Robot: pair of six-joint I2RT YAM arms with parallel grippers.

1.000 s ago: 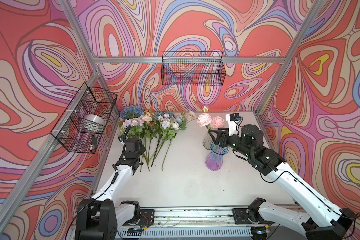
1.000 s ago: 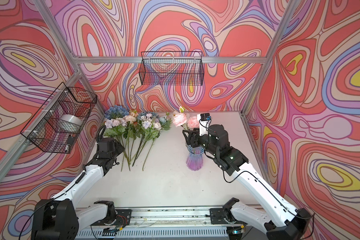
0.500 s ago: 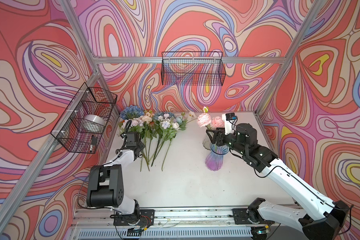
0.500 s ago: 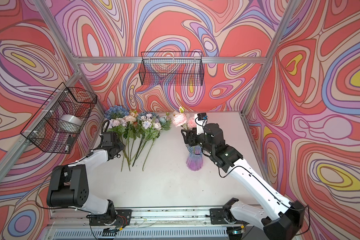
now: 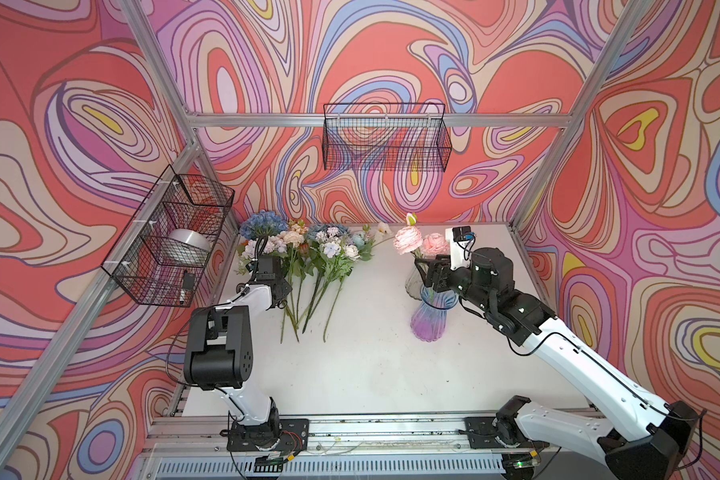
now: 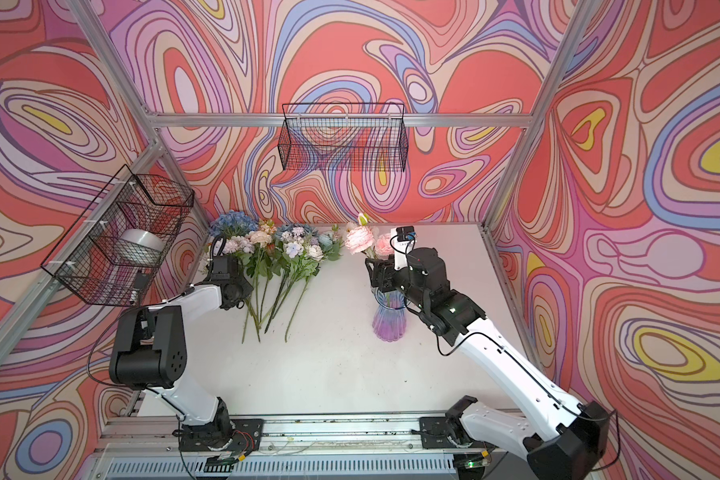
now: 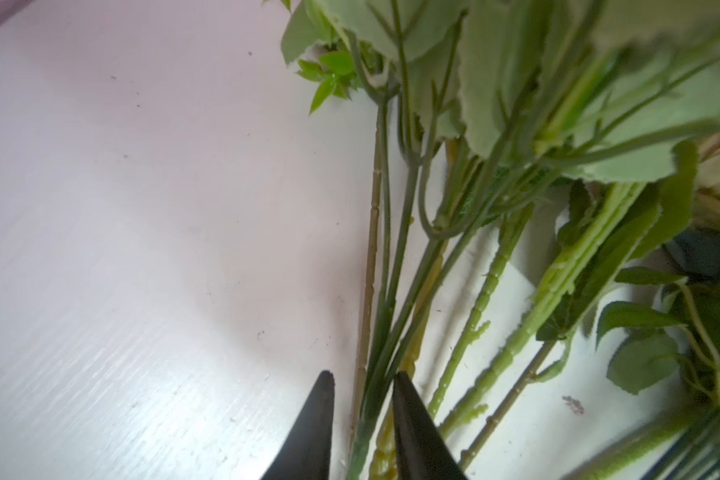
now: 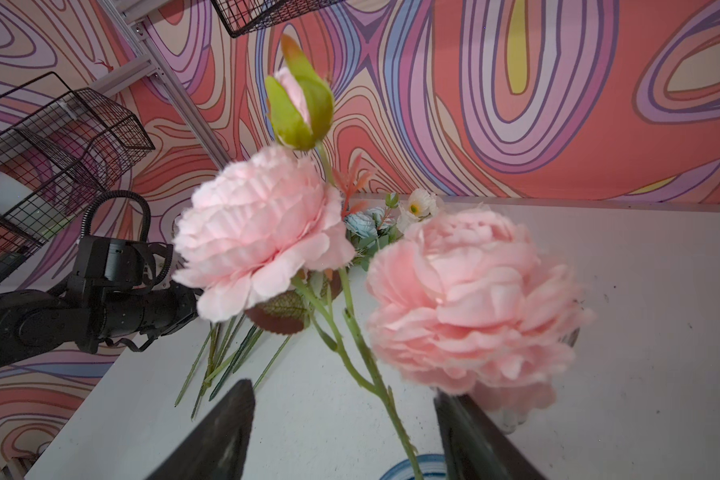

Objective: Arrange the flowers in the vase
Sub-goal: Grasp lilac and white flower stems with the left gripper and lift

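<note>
White bench [image 5: 371,374], left claw [image 7: 363,374] narrower than before around stems of flowers [image 5: 308,257] lying back left, grip unclear, right claw [image 8: 342,388] open astride stem of pink blooms [image 8: 262,232] in vase [image 5: 428,324], gaps seen only in wrist views

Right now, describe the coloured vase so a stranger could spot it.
On the white table, skip the flowers lying at the left and look right. The vase stands upright with pink blooms above it. It is ribbed glass, blue at the rim fading to purple at the base, unlike the clear one behind it.
</note>
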